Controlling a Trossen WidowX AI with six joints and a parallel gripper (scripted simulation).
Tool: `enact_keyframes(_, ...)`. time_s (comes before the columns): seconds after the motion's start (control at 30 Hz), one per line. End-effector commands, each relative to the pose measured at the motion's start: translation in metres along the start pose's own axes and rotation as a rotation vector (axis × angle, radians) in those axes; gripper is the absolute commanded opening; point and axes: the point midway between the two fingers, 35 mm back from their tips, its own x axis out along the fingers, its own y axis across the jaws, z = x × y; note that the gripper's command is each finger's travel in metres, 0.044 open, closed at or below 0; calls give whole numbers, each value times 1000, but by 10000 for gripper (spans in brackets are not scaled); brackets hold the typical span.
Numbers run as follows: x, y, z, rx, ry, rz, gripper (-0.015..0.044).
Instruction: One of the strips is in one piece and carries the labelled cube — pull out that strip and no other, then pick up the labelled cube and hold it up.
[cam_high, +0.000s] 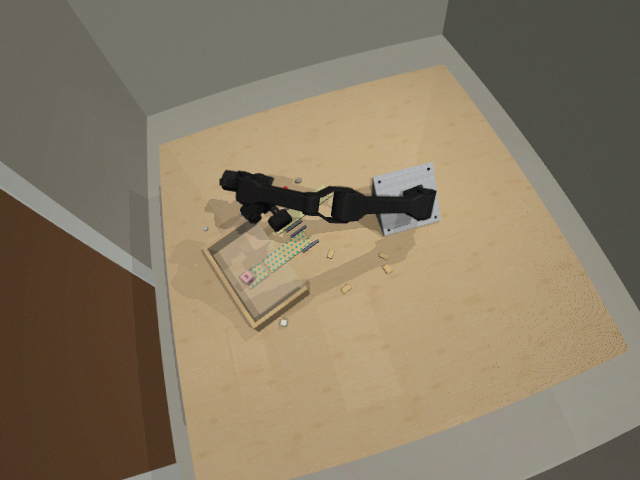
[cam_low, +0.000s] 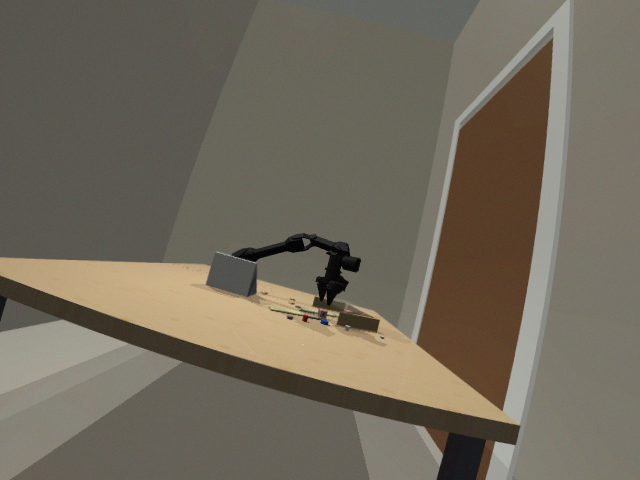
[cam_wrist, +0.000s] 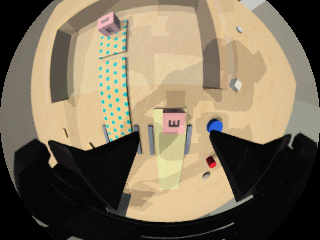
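A plain yellow strip (cam_wrist: 170, 160) (cam_low: 281, 310) lies in one piece between grey rails. A pink cube marked E (cam_wrist: 174, 121) (cam_low: 322, 313) sits on its far end, outside the walled enclosure. A teal-dotted strip (cam_wrist: 114, 90) (cam_high: 286, 253) lies beside it, with a gap before its short far piece (cam_wrist: 112, 46) (cam_high: 258, 273). Another pink cube marked E (cam_wrist: 108, 24) (cam_high: 246, 277) sits at that far piece, inside the enclosure. My gripper (cam_wrist: 176, 135) (cam_low: 325, 301) is open and empty, above the yellow strip near its cube. In the top view the arm hides that cube.
The low wooden enclosure (cam_wrist: 212, 45) (cam_high: 230, 286) has three visible walls. Grey rails (cam_wrist: 151, 140) flank the strips. To the right in the wrist view are a blue disc (cam_wrist: 215, 126), a red cylinder (cam_wrist: 211, 162), a grey pebble (cam_wrist: 206, 175) and a white block (cam_wrist: 236, 85). Several tan blocks (cam_high: 330, 253) lie nearer the base.
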Motion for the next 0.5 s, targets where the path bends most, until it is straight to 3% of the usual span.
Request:
enact_keyframes(0.0,4,-1,1,10,-4,4,309)
enact_keyframes(0.1,8,-1,1,10,-4,4,250)
enact_keyframes(0.47,26,-1,2,10,-4,4,250)
